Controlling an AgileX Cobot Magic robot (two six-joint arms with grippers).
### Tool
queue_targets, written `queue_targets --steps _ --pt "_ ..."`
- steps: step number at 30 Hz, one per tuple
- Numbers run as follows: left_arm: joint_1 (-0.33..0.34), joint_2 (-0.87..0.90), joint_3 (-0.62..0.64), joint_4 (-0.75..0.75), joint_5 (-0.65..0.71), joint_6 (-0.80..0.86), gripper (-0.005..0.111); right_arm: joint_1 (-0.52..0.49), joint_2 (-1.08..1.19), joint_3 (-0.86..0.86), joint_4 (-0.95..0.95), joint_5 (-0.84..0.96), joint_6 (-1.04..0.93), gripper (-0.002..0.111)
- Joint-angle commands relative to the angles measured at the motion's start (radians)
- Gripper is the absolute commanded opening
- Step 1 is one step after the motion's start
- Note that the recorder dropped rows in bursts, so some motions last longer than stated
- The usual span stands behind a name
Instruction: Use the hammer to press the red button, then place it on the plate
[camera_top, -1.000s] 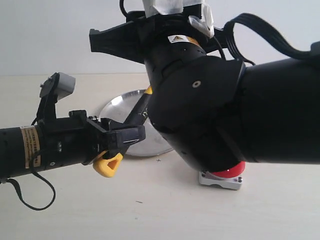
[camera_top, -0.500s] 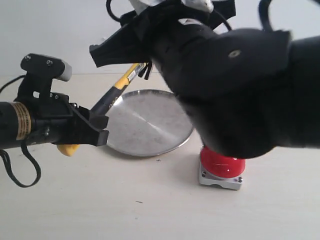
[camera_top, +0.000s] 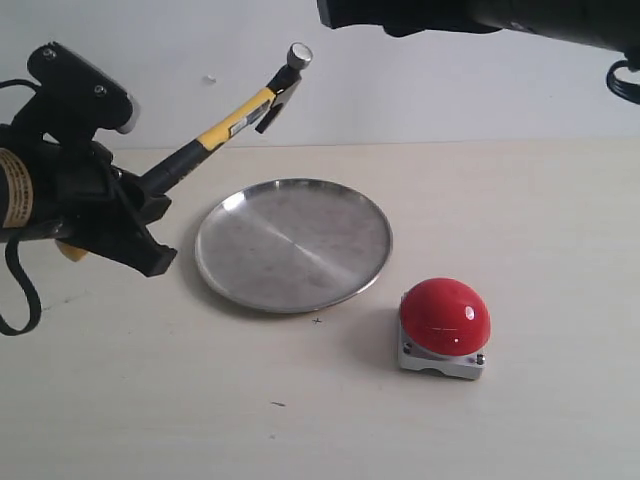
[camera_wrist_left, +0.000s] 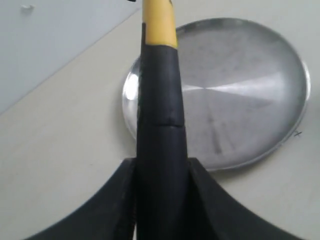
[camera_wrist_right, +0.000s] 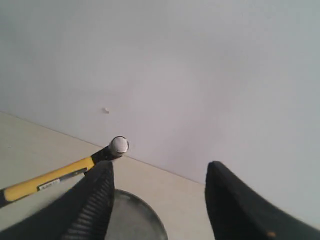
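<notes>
Two surfaces fill my feed: pale beige tabletop (camera_top: 300, 420), plain white wall (camera_top: 450, 90). My left gripper (camera_top: 148, 225) clamps the black-and-yellow claw hammer (camera_top: 215, 130) by its handle, head raised beyond the fingers. The round silver metal plate (camera_top: 293, 243) lies just past them, the glossy red dome button (camera_top: 445, 312) farther off. My right gripper (camera_wrist_right: 160, 205) hangs spread, empty.

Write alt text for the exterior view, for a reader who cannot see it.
The left gripper holds the hammer by its black handle, head tilted up in the air. The silver plate lies empty on the pale table, the red button beside it, apart; the right arm crosses the top edge.
</notes>
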Motion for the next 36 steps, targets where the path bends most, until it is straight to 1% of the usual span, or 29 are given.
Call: queue_targets --steps 1,4,7,10,12,15,16,17,18,19,21,22,23,25,27,28,29,30,31,32,34,36 --pt "-0.004 -0.022 -0.060 0.072 0.030 -0.013 0.000 -0.006 -0.002 0.004 -0.001 -0.017 -0.156 0.054" --pt "-0.004 -0.020 -0.112 0.107 0.071 -0.046 0.000 -0.006 0.008 0.004 -0.001 -0.080 -0.263 0.054" --pt "-0.004 -0.009 -0.187 0.162 0.173 -0.086 0.000 -0.006 0.015 0.004 -0.001 -0.091 -0.338 0.054" --pt "-0.004 0.008 -0.268 0.257 0.319 -0.102 0.000 -0.006 0.016 0.004 -0.001 -0.102 -0.338 0.054" --pt "-0.006 0.019 -0.299 0.368 0.427 -0.104 0.000 -0.006 0.016 0.004 -0.027 -0.129 -0.338 0.054" --pt "-0.006 0.031 -0.303 0.503 0.555 -0.101 0.000 -0.015 0.016 -0.004 -0.036 -0.148 -0.338 0.054" --pt "-0.006 0.033 -0.299 0.522 0.569 -0.091 0.000 -0.026 0.016 -0.006 -0.036 -0.148 -0.338 0.054" --pt "-0.018 0.036 -0.278 0.557 0.577 -0.073 0.000 -0.055 0.021 -0.022 -0.022 -0.148 -0.338 0.054" --pt "-0.030 0.037 -0.264 0.594 0.584 -0.088 0.000 -0.072 0.024 -0.030 -0.012 -0.149 -0.338 0.054" --pt "-0.051 0.043 -0.245 0.647 0.601 -0.119 0.000 -0.096 0.027 -0.043 -0.001 -0.149 -0.338 0.054" --pt "-0.109 0.059 -0.201 0.784 0.679 -0.217 0.000 -0.143 0.038 -0.064 -0.001 -0.149 -0.338 0.054" --pt "-0.191 0.083 -0.149 0.941 0.824 -0.321 0.000 -0.188 0.047 -0.074 -0.001 -0.138 -0.338 0.054" --pt "-0.236 0.097 -0.137 0.941 0.878 -0.338 0.000 -0.207 0.055 -0.077 -0.001 -0.125 -0.338 0.054" --pt "-0.301 0.113 -0.137 0.941 0.908 -0.319 0.000 -0.235 0.069 -0.077 -0.001 -0.101 -0.338 0.054" --pt "-0.373 0.136 -0.137 0.941 0.954 -0.357 0.000 -0.242 0.098 -0.083 -0.001 -0.037 -0.336 0.054" --pt "-0.418 0.157 -0.137 0.941 1.006 -0.405 0.000 -0.242 0.115 -0.085 -0.001 0.013 -0.337 0.052" --pt "-0.443 0.164 -0.137 0.941 1.026 -0.429 0.000 -0.242 0.124 -0.085 -0.001 0.047 -0.337 0.051" --pt "-0.481 0.168 -0.125 0.941 1.058 -0.482 0.000 -0.242 0.131 -0.085 -0.001 0.055 -0.337 0.051" --pt "-0.509 0.171 -0.114 0.941 1.059 -0.539 0.000 -0.242 0.132 -0.085 -0.001 0.047 -0.337 0.051" --pt "-0.531 0.171 -0.094 0.941 1.059 -0.602 0.000 -0.242 0.130 -0.083 -0.001 0.012 -0.337 0.051" --pt "-0.544 0.171 -0.069 0.941 1.059 -0.664 0.000 -0.239 0.123 -0.081 -0.001 -0.061 -0.337 0.049" --pt "-0.544 0.171 -0.034 0.941 1.059 -0.745 0.000 -0.239 0.109 -0.062 -0.001 -0.096 -0.337 0.043"
